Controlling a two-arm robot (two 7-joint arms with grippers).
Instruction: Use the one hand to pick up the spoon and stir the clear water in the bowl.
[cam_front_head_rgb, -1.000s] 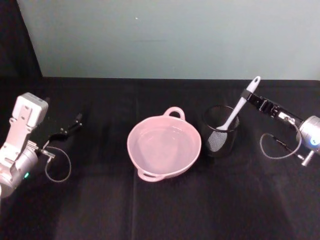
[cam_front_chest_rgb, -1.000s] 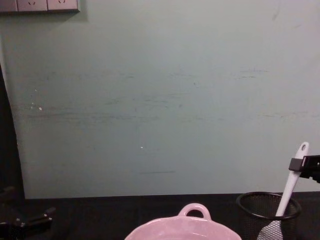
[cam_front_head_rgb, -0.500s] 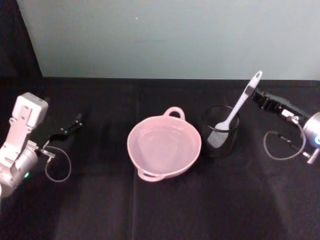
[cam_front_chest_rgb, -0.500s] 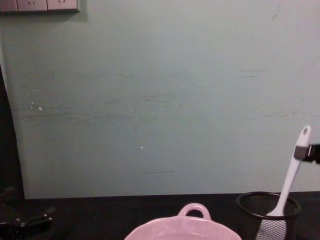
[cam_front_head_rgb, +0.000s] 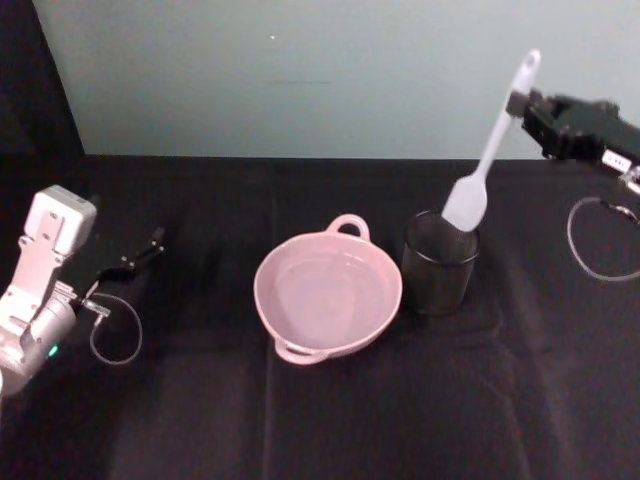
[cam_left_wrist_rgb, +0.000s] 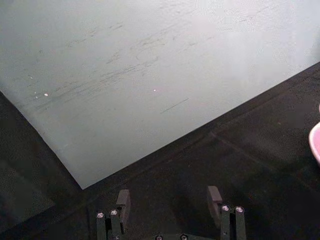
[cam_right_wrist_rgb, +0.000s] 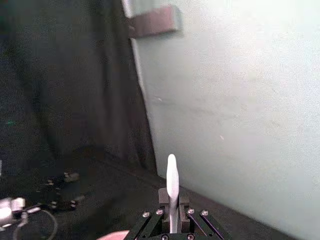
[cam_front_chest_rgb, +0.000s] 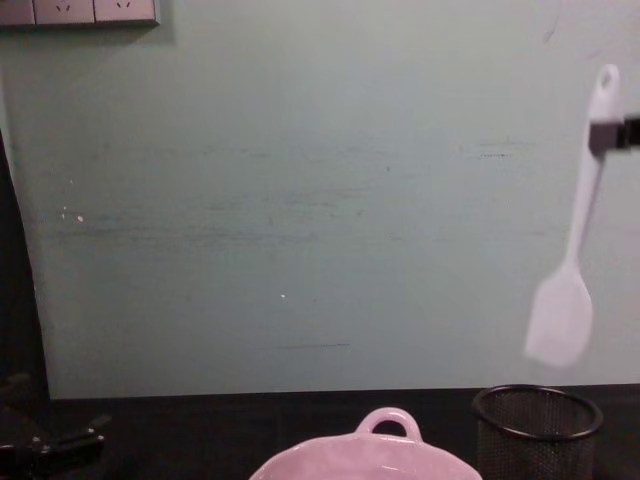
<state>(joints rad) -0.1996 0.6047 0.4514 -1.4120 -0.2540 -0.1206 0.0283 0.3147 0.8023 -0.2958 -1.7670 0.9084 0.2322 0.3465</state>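
Right pincer: pinching the spoon near its handle end, head clear above the mesh cup; pick-up looks complete. Next move, as judged: carry left and lower into the bowl. Left pincer: spread, parked far left.

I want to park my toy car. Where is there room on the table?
Bare table lies in front of bowl and cup, between the left hand and the bowl, and right of the cup. The middle is crowded: bowl and cup sit close, and the right hand holds the spoon above the cup.

White spoon, pink bowl, black cup
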